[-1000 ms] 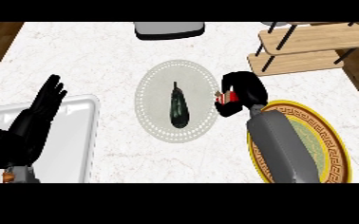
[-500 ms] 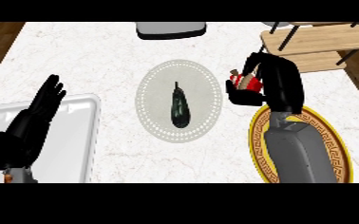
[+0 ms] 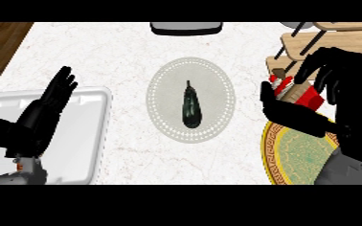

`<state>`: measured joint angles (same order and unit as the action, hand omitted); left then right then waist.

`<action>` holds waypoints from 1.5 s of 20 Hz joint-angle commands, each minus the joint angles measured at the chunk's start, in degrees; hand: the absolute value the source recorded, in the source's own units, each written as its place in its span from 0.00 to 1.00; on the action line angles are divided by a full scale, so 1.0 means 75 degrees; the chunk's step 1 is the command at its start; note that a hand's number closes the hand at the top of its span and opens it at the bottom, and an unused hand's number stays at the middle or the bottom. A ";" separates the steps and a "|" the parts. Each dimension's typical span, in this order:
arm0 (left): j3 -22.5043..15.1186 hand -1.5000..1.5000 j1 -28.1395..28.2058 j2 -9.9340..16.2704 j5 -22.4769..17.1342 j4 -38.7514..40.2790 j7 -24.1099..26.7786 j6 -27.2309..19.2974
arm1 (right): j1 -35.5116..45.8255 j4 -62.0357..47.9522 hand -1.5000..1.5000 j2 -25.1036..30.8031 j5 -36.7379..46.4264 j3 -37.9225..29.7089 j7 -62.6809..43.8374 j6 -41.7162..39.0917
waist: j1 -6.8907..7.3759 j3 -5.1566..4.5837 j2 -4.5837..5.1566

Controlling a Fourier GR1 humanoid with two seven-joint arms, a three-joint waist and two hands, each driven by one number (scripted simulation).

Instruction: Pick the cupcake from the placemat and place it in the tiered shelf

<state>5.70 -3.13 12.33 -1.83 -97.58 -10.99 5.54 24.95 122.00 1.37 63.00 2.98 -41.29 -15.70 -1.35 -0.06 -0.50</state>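
My right hand (image 3: 332,88) is at the right of the view, fingers and thumb curled round the cupcake (image 3: 293,92), whose red and white wrapper shows between them. It is held off the counter, just in front of the wooden tiered shelf (image 3: 300,43) at the top right. Below it lies the round yellow patterned placemat (image 3: 300,155), partly covered by my right forearm. My left hand (image 3: 46,110) rests open at the left edge, fingers up.
A pale round plate (image 3: 164,84) with a dark eggplant (image 3: 191,106) lies at the counter's middle. A white tray (image 3: 88,139) sits at the lower left under my left hand. A grey and black object (image 3: 185,27) stands at the far edge.
My right hand has carried the cupcake up off the placemat and to the right, closer to the tiered shelf. The left hand has stayed in place.
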 commanded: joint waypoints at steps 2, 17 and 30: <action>-0.0092 0.50 -0.0062 -0.0207 0.0098 0.0110 0.0126 0.0011 | 0.0651 -0.0137 1.00 0.0434 -0.0472 -0.0951 -0.0129 -0.0306 | 0.0186 0.0007 0.0064; -0.0376 0.50 0.0065 -0.0374 0.0365 -0.0099 0.0138 -0.0054 | 0.3156 -0.2432 1.00 -0.0110 -0.4502 -0.3546 0.0470 0.2397 | 0.0300 0.0013 0.0082; -0.0308 0.50 -0.0022 -0.0277 0.0346 0.0147 0.0289 0.0103 | 0.3192 -0.5649 1.00 0.3895 -0.0127 -0.1549 0.2981 0.1822 | 0.0380 0.0006 0.0124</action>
<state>3.74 -4.45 10.20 0.34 -96.99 -10.20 5.60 45.65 89.26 28.28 58.71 -9.46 -24.91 -8.13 1.24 -0.09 0.57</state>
